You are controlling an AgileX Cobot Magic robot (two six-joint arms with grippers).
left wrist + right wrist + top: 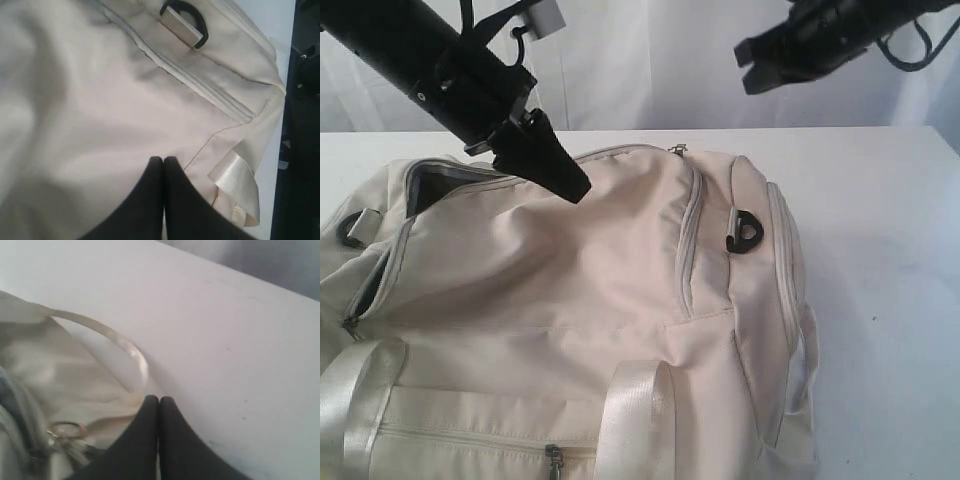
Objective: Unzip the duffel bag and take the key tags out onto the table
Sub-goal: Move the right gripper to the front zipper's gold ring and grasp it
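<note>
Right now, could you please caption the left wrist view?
Shut fingers point at the cream duffel bag, near a closed zipper and black ring.

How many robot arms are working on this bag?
2. The left arm reaches down over the duffel bag; the right arm hangs high off to the other side. No others show.
</note>
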